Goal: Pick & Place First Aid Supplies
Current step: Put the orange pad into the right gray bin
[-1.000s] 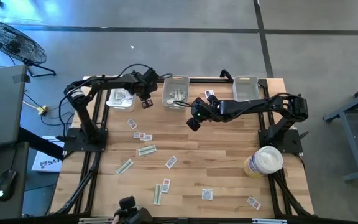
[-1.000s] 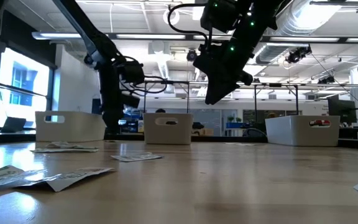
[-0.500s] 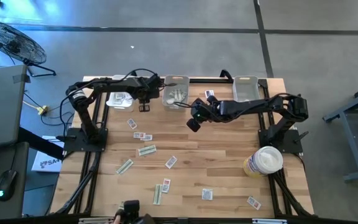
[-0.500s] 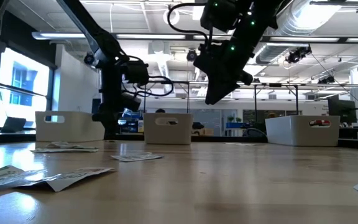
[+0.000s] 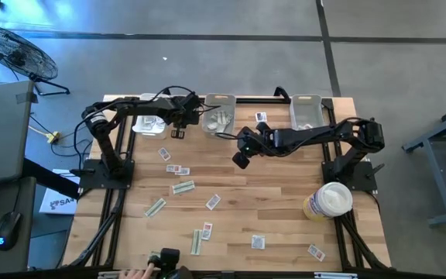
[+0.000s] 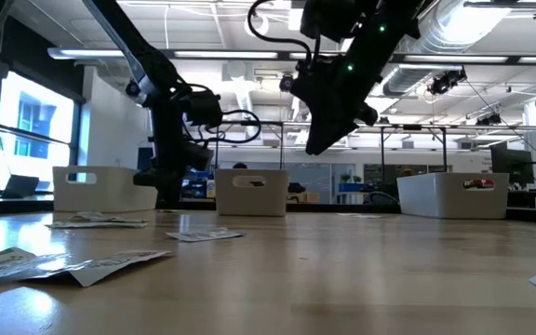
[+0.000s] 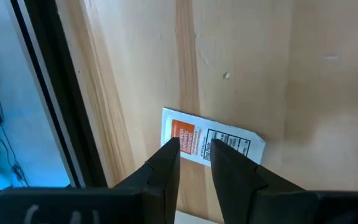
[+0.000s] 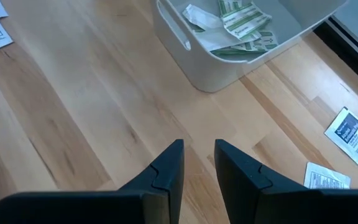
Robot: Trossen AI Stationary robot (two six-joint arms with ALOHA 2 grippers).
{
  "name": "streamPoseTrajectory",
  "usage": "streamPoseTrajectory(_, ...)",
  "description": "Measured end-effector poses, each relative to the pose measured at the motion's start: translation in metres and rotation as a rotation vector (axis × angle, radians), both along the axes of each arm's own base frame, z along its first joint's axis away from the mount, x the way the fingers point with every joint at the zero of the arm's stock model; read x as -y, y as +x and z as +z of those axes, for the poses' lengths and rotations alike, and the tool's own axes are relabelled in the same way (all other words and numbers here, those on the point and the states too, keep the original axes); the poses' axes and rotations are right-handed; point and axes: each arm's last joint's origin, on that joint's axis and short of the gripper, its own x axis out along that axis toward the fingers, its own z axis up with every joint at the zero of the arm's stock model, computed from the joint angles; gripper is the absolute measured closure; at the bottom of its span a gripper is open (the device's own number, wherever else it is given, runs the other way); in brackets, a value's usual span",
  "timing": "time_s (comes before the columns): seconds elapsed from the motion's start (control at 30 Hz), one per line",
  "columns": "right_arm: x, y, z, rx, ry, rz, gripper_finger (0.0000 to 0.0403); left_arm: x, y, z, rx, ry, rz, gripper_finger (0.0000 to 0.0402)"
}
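Observation:
First aid packets lie scattered on the wooden table, among them a white one (image 5: 163, 153), a pale green strip (image 5: 183, 187) and another white one (image 5: 258, 242). My left gripper (image 5: 178, 132) hangs between the left bin (image 5: 149, 124) and the middle bin (image 5: 219, 116), pointing steeply down. It is open by a narrow gap (image 7: 194, 146) just above a white packet with an orange mark (image 7: 211, 138) that lies flat on the table. My right gripper (image 5: 241, 159) hovers above mid-table, also narrowly open (image 8: 199, 152), with nothing between its fingers.
The middle bin (image 8: 241, 43) holds green strips. A third bin (image 5: 307, 111) stands at the far right, with packets (image 8: 352, 134) on the table beside the middle one. A white-and-yellow tub (image 5: 328, 200) stands at the right edge. A person's hand (image 5: 135, 273) shows at the near edge.
My left gripper has rolled about its own pointing line while staying between the left and middle bins. My right gripper has kept nearly still.

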Motion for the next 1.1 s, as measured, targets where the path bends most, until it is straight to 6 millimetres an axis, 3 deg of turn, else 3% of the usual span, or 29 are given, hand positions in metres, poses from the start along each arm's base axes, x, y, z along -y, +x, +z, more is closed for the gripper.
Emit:
streamPoseTrajectory(0.43,0.000,0.000,0.000,0.001,0.008,0.006,0.0320,-0.013,-0.008,-0.001,0.010,0.007,0.038,0.0316)
streamPoseTrajectory(1.1,0.000,0.000,0.000,0.002,0.016,0.010,0.0320,0.005,-0.013,-0.006,-0.008,-0.227,0.019,0.0316)
